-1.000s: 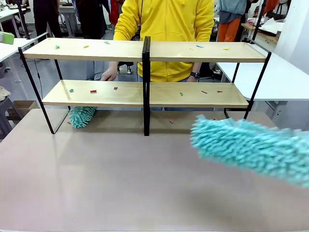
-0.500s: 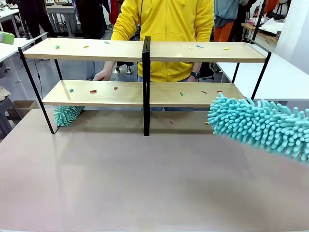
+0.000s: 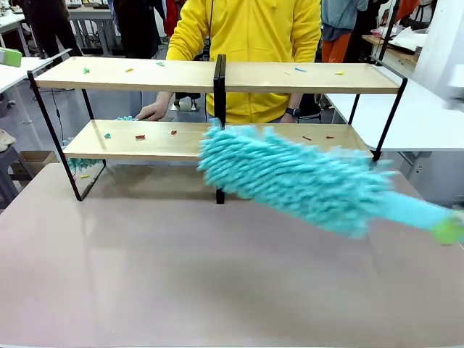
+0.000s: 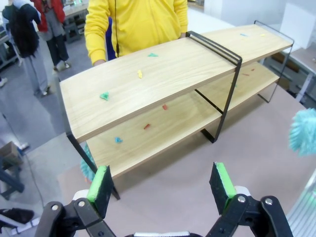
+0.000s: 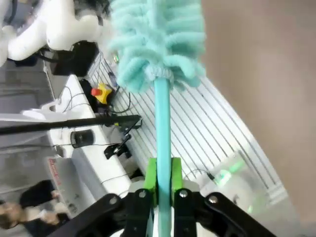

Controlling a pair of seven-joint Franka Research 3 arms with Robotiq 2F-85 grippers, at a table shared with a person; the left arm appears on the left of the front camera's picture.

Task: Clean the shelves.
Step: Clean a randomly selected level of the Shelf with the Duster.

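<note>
**While the duster swings across the rack front: right gripper clamped, left gripper spread**

Where the shelves (image 3: 145,74) stand, at the far side of the brown table (image 3: 181,283), a person (image 3: 250,43) in a yellow top is right behind them. One hand (image 3: 152,111) is at the far edge of the lower board (image 3: 145,141). Small coloured scraps (image 3: 139,136) lie scattered on both boards. A second duster (image 3: 81,164), also teal, shows under the left end of the lower board, partly hidden by the frame. A white table (image 3: 420,119) stands at the far right.

Obstruction: the big teal duster (image 3: 297,177) is motion-blurred across the front of the right half of the lower board and hides most of it. Its tip reaches the black centre upright (image 3: 219,94). Contact with the board: cannot tell.

Change from half a second ago: the duster head was out at the right end of the rack and has now swung left to the middle. The second duster has shifted further left. The person's hand is about where it was.

Pose: the right gripper (image 5: 163,175) is closed on the duster's handle (image 5: 162,123), with green pads (image 5: 150,173) pressed to either side and the head pointing away along the fingers. The left gripper (image 4: 161,181) holds nothing, jaws spread wide. It hangs above the near left of the table, looking down at the left end of the shelves.
</note>
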